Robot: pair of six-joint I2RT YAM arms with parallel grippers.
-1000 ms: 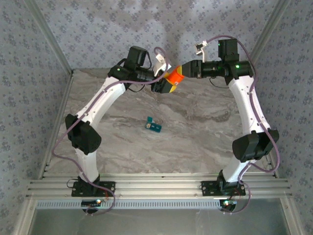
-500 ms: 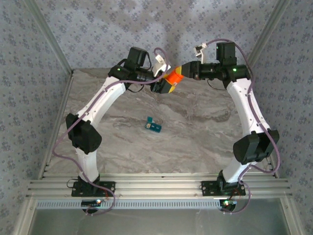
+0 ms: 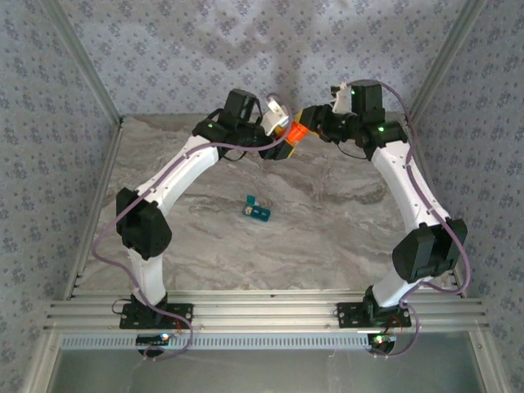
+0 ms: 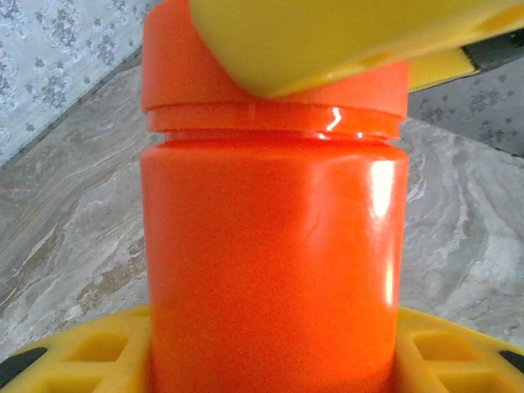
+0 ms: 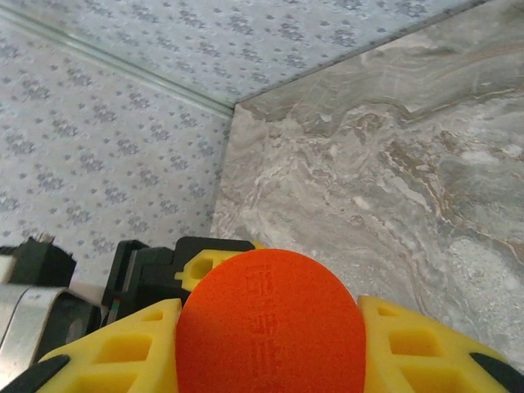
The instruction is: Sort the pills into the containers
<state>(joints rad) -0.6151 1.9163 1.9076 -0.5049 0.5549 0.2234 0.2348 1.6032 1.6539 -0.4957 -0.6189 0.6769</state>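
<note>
Above the rear of the desk [image 3: 344, 237], the left hand [image 3: 281, 144] clasps the smooth, rigid orange bottle [image 4: 270, 270] by its body while the right hand [image 3: 311, 123] clenches its cap [image 5: 270, 327]. The teal container lies mid-desk, apparently light and stiff and probably best pinched across the long sides.

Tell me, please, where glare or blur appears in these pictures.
Left wrist: white glare streaks on the bottle, right side; everything is slightly soft at this close range. Right wrist: cap matte, no glare; table in focus. Top external: even light, container tiny.
</note>
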